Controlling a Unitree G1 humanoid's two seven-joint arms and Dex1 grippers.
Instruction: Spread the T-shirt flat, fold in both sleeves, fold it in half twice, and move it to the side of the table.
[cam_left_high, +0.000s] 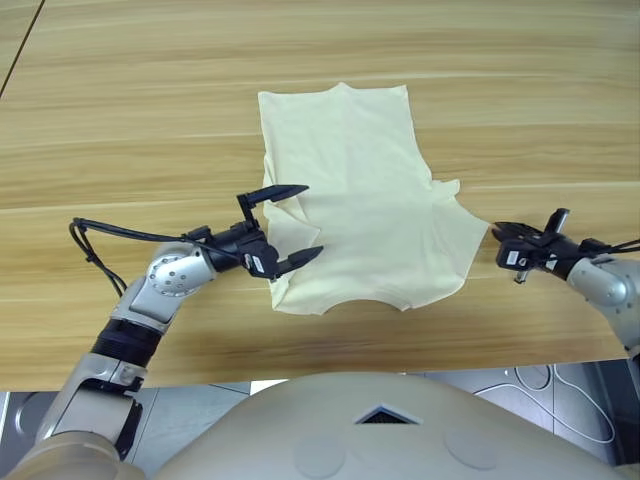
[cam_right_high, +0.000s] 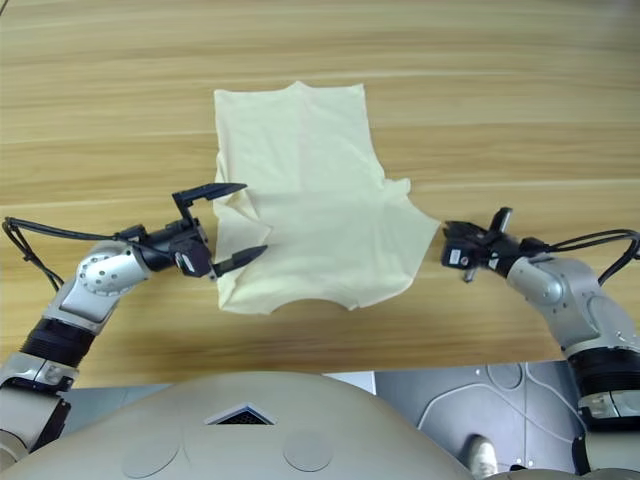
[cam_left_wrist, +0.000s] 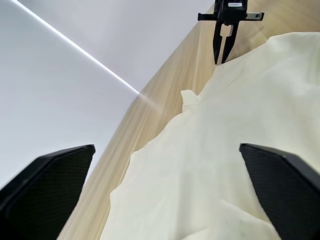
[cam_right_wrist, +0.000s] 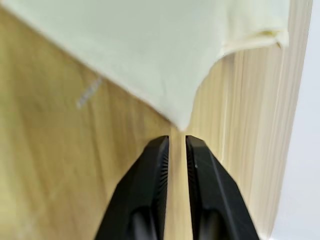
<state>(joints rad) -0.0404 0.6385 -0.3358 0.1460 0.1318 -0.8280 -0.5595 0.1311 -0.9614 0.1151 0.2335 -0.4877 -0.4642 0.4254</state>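
The left gripper's (cam_left_high: 300, 223) two black fingers (cam_left_high: 283, 191) stand wide apart. They straddle the rumpled left edge of the pale yellow cotton T-shirt (cam_left_high: 360, 190) and hold nothing. One fingertip lies over the cloth and the other sits near the shoulder fold. Behind them the silver forearm slants back low across the light wooden plank table (cam_left_high: 130, 120) towards its near edge.

The right gripper's (cam_right_wrist: 177, 141) fingers (cam_right_wrist: 155, 165) are drawn almost together with a thin slit between them, and they hold nothing. Their tips sit just short of the pointed corner of the outstretched right sleeve. That forearm also lies low, angled in from the right.

The T-shirt rests mid-table, neckline nearest the robot and hem farthest away.
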